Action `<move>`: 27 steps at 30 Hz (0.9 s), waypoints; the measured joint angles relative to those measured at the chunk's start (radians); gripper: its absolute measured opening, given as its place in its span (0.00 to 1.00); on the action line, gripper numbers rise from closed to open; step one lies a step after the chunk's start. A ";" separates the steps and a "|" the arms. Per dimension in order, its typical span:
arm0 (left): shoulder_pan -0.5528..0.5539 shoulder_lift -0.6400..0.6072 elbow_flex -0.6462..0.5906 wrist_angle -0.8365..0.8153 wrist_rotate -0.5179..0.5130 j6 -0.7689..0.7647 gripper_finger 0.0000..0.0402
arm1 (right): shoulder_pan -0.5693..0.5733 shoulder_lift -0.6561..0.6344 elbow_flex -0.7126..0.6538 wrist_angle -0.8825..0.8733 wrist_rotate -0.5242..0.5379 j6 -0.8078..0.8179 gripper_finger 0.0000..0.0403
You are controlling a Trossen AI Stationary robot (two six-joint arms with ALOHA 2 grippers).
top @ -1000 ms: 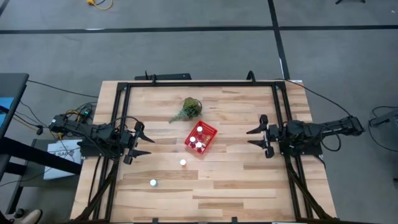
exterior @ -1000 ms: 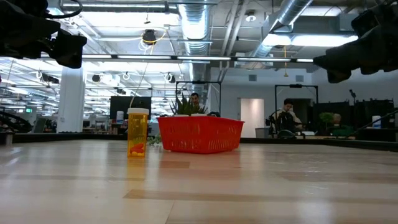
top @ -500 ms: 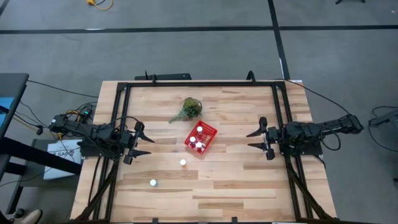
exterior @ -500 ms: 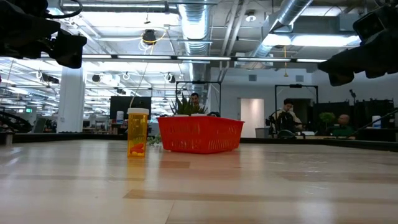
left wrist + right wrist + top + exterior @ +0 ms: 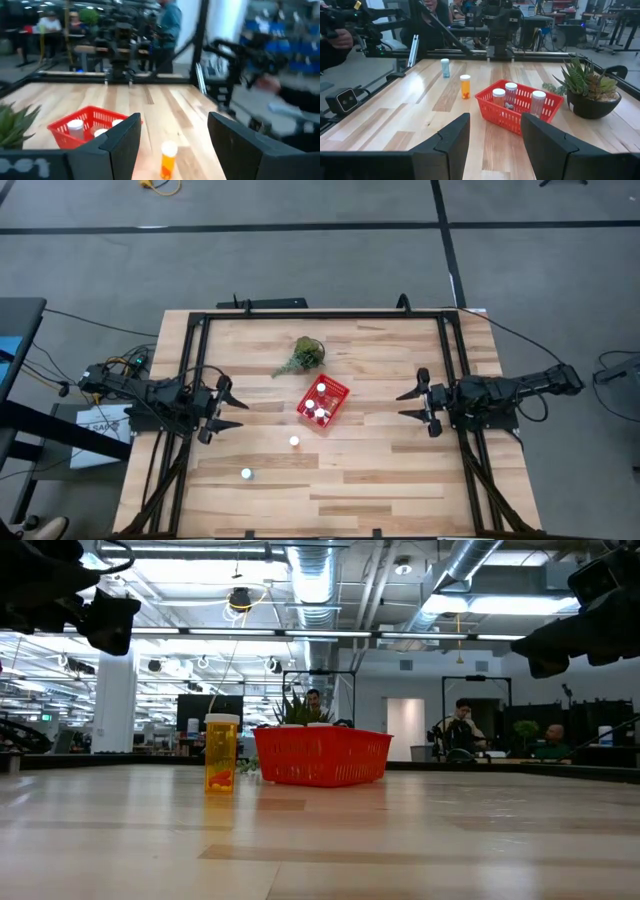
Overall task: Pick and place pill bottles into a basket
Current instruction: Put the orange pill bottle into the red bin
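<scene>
Both grippers, left (image 5: pixel 232 409) and right (image 5: pixel 408 402), hang open and empty at the table's sides. Two bottles (image 5: pixel 294 442) remain outside the basket (image 5: pixel 337 402); next, reach for one.

Orange bottle (image 5: pixel 168 159) on table, clear of open jaws

Bright, even ceiling light with soft shadows; the left wrist view is blurred, the others sharp.

Both arms hover at opposite worktop edges, left end effector (image 5: pixel 228 407) and right end effector (image 5: pixel 414 403) open, empty.
</scene>
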 joint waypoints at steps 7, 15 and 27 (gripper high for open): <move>0.000 0.067 0.011 -0.032 -0.171 -0.079 0.55 | 0.000 0.000 0.000 -0.001 0.001 0.000 0.42; 0.000 0.291 0.047 -0.058 -0.247 -0.166 0.55 | 0.000 0.000 0.001 -0.001 0.001 0.000 0.42; -0.016 0.776 0.281 -0.054 -0.188 -0.173 0.55 | 0.000 0.000 0.001 0.000 0.002 0.000 0.42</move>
